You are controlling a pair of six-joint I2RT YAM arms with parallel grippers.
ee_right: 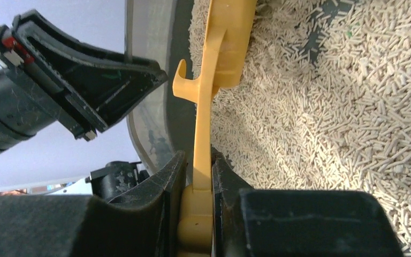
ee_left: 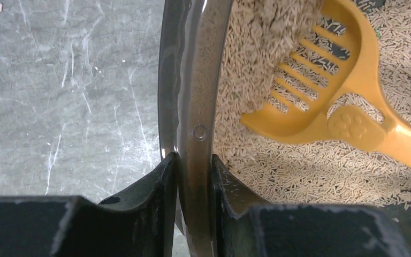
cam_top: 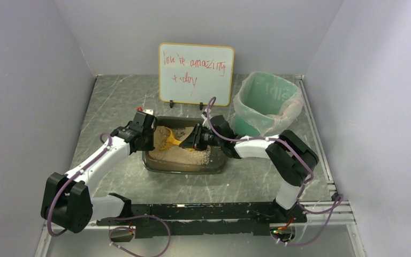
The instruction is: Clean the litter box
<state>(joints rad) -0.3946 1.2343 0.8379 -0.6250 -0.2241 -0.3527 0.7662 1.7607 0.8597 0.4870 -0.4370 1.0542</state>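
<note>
holding the litter box (cam_top: 187, 170) by the rim at its left end, my left gripper (ee_left: 194, 160) has both fingers pressed together on the smoky plastic wall, one outside over the table (ee_left: 59, 107) and one inside over the litter (ee_left: 278, 166). the box sits at the centre of the top view with its long axis running left to right across the frame, just below the whiteboard (cam_top: 195, 72). my right gripper (ee_right: 198, 160) is clamped on the thin handle of the yellow scoop (cam_top: 168, 142), jaws tight against its flat sides with no gap showing. from that gripper the handle runs toward the left of the top view, so the slotted head lies at the left end of the box, close beside my left gripper; in the left wrist view the head is tilted up with its slots bare and a heap of pellets against its open front. the green bin (cam_top: 267, 101) stands at the upper right of the top view, well apart from the scoop head and on the far side of my right arm, which is clearly the nearer arm to it. i judge the coming move turns on that: the empty head points away from the bin, so the right arm would have to fill it, then lift and swing it back toward the upper right, level enough not to spill, while the left grip steadies the box.
</note>
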